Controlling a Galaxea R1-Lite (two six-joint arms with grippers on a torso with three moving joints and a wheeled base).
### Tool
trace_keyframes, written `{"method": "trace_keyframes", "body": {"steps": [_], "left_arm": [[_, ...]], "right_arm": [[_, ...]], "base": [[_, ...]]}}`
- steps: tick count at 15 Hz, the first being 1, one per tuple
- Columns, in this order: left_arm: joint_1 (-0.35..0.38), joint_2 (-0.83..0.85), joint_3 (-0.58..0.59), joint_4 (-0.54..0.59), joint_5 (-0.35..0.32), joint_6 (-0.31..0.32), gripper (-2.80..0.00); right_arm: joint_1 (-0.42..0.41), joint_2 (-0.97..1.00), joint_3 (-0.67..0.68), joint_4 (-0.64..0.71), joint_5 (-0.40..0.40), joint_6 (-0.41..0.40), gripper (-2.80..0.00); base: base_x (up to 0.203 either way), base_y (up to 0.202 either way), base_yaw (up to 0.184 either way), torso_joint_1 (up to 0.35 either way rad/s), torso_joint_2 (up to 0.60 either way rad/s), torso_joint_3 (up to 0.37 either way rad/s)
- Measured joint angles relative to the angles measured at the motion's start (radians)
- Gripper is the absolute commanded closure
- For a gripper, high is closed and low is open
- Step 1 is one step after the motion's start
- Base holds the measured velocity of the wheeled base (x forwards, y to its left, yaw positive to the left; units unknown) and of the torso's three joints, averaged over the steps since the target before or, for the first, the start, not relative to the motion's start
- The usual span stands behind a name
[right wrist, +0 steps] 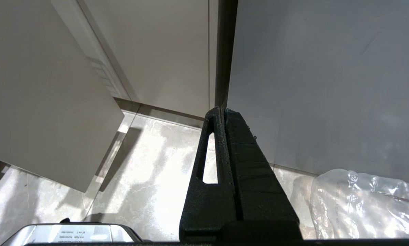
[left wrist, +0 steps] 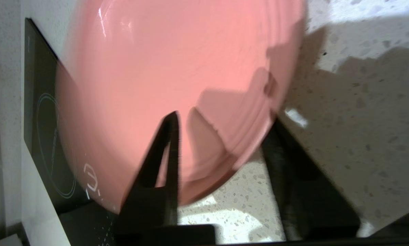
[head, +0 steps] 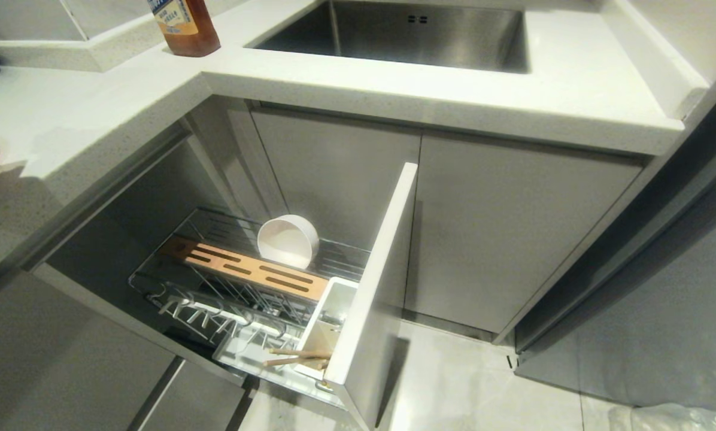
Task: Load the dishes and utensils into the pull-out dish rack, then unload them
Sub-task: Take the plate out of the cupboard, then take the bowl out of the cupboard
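1. Currently the left end effector [left wrist: 221, 136] is part-open, fingers straddling the rim of the large flat round pink plate [left wrist: 177, 78] on the speckled white surface [left wrist: 355, 112]; no firm grip evident.
2. Chrome wire pull-out dish rack [head: 214, 281], at 6 o'clock below the surface, holds the cream-white round bowl [head: 287, 240] and pale wooden chopsticks [head: 295, 357].
3. Risk: closing shallow on the rim, so the plate slips or tips on lift.
4. Right end effector [right wrist: 222, 112] parked, closed, empty.
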Motion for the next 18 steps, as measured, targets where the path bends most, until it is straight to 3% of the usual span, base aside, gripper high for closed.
{"method": "trace_keyframes", "body": {"steps": [5, 10, 11, 12, 15, 18], "left_arm": [[-0.052, -0.016, -0.001, 0.000, -0.012, -0.033, -2.80], [-0.177, -0.085, 0.008, 0.000, -0.114, -0.189, -2.80], [-0.212, -0.109, 0.019, 0.001, -0.141, -0.236, -2.62], [-0.240, -0.133, 0.034, -0.001, -0.160, -0.285, 0.00], [-0.316, -0.211, 0.114, -0.017, -0.185, -0.392, 0.00], [-0.361, -0.297, 0.216, -0.079, -0.204, -0.460, 0.00]], "right_arm": [[0.000, 0.000, 0.000, 0.000, 0.000, 0.000, 0.00], [0.000, 0.000, 0.000, 0.000, 0.000, 0.000, 0.00], [0.000, 0.000, 0.000, 0.000, 0.000, 0.000, 0.00], [0.000, 0.000, 0.000, 0.000, 0.000, 0.000, 0.00], [0.000, 0.000, 0.000, 0.000, 0.000, 0.000, 0.00], [0.000, 0.000, 0.000, 0.000, 0.000, 0.000, 0.00]], "base": [[0.000, 0.000, 0.000, 0.000, 0.00, 0.000], [0.000, 0.000, 0.000, 0.000, 0.00, 0.000], [0.000, 0.000, 0.000, 0.000, 0.00, 0.000], [0.000, 0.000, 0.000, 0.000, 0.00, 0.000], [0.000, 0.000, 0.000, 0.000, 0.00, 0.000], [0.000, 0.000, 0.000, 0.000, 0.00, 0.000]]}}
